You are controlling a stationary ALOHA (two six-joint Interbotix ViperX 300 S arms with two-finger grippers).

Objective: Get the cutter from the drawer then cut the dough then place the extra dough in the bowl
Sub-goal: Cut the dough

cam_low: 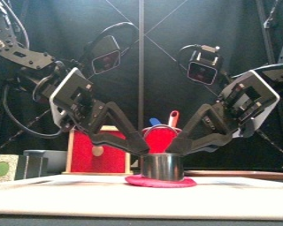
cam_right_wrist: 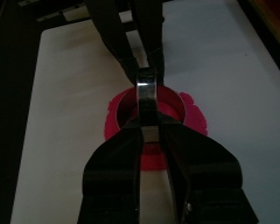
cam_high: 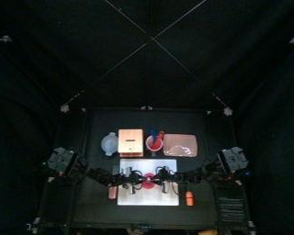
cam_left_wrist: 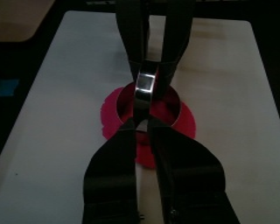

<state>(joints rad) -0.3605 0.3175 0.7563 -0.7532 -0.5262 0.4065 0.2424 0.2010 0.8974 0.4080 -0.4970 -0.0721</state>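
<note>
The round metal cutter [cam_low: 163, 165] stands upright on the flat red dough [cam_low: 159, 182], in the middle of the white cutting board [cam_low: 61, 196]. My left gripper [cam_low: 144, 152] pinches the cutter's left rim and my right gripper [cam_low: 183, 150] pinches its right rim. In the left wrist view my left gripper [cam_left_wrist: 149, 129] is shut on the near wall of the cutter [cam_left_wrist: 146, 84], with dough [cam_left_wrist: 116, 112] showing around it. The right wrist view shows the same from the other side: right gripper [cam_right_wrist: 150, 131], cutter [cam_right_wrist: 146, 93], dough [cam_right_wrist: 196, 114].
Behind the board stand the wooden box [cam_high: 131, 140] with its red drawer front [cam_low: 96, 152], the blue-grey bowl [cam_high: 109, 142] to its left, the red cup [cam_low: 164, 138] holding toy knives, and the pink tray [cam_high: 182, 143] at the back right.
</note>
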